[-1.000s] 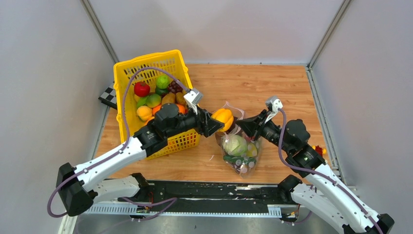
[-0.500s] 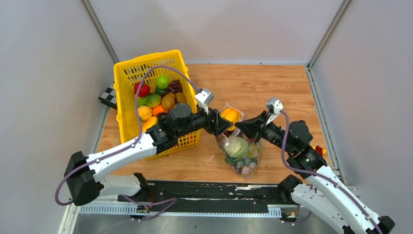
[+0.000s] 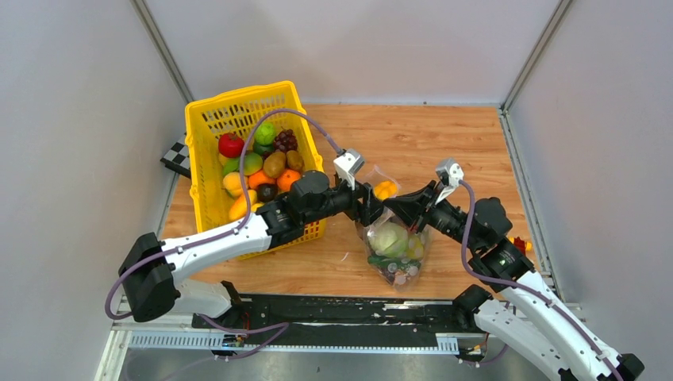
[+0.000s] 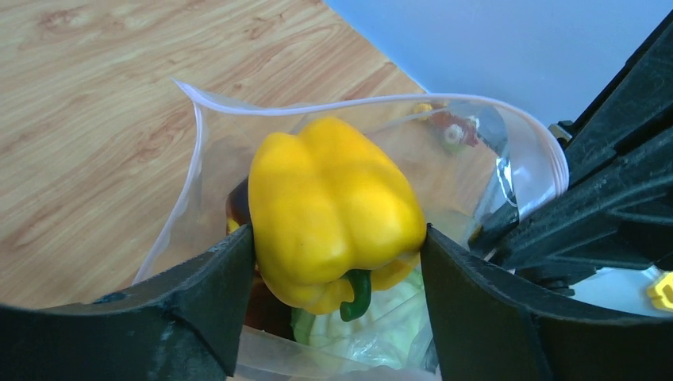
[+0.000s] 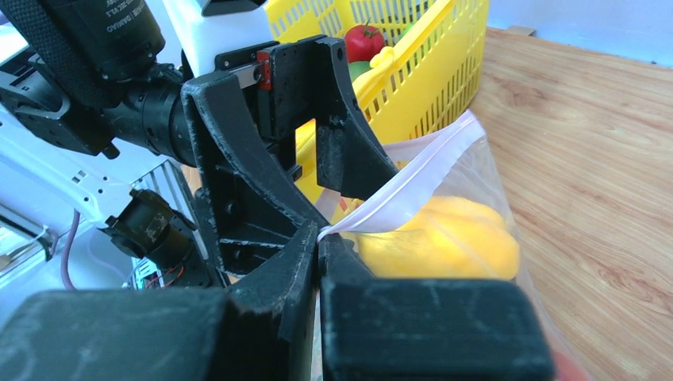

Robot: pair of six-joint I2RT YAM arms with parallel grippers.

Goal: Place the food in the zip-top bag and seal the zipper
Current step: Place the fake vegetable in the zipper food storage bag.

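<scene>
My left gripper (image 3: 373,205) is opening to let go of a yellow pepper (image 4: 333,208) in the open mouth of the clear zip-top bag (image 3: 394,248). The pepper also shows in the top view (image 3: 386,189) and through the plastic in the right wrist view (image 5: 444,238). My right gripper (image 3: 403,208) is shut on the bag's rim, pinching the pale zipper strip (image 5: 405,184) and holding the mouth up and open. A green cabbage (image 3: 390,238) and other small food lie inside the bag. More food (image 3: 262,159) fills the yellow basket.
The yellow lattice basket (image 3: 208,119) stands at the back left, next to my left arm. A small orange-red block (image 3: 520,244) lies by the right arm at the table's right edge. Grey walls close in the wooden table (image 3: 428,139) on three sides.
My left gripper has carried the yellow pepper rightward from beside the basket into the bag's mouth. My right gripper has kept its hold on the bag's rim.
</scene>
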